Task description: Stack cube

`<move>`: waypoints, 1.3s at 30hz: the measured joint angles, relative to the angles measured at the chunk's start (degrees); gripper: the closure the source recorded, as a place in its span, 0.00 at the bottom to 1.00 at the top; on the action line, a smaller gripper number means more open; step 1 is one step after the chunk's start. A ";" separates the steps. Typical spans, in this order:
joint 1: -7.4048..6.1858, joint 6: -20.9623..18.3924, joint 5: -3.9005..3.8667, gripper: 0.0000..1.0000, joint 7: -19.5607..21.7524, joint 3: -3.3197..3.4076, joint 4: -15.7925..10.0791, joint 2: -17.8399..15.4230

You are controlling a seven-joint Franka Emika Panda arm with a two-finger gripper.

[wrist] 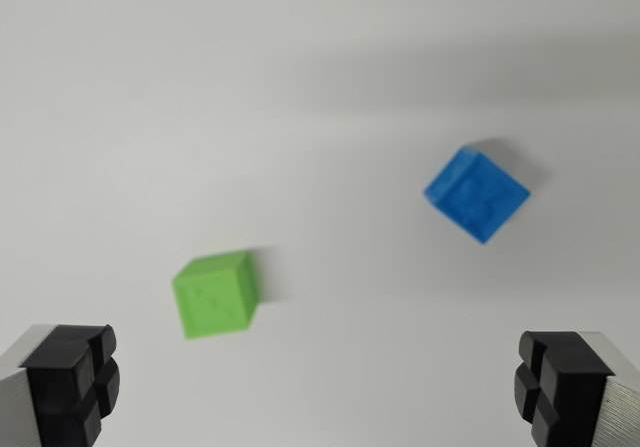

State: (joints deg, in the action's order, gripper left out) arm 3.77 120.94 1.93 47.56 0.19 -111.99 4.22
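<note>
Hovering above a plain white surface [300, 87], the gripper [320, 387] has its jaws spread wide and holds nothing; only its black fingertips [75, 382] show at the lower corners of the wrist view. A green cube [215, 295] lies toward the wrist view's left, and a blue cube [477, 193] sits well apart, up toward the right, turned corner-on. Both look like small rigid plastic blocks, probably light and fairly smooth, so neither should deform. Flat opposite side faces seem the best hold, with the pads squared to them rather than across corners.
</note>
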 joint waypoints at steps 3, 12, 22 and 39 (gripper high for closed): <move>0.00 0.00 0.00 0.00 0.00 0.00 0.00 0.00; 0.00 0.00 0.00 0.00 0.00 0.00 0.00 0.00; -0.10 0.46 0.00 0.00 0.00 -0.04 -0.77 0.00; -1.16 3.46 -0.04 0.00 0.05 -0.21 -4.66 -0.37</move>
State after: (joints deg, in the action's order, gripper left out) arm 2.60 124.40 1.89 47.61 -0.02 -116.65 3.85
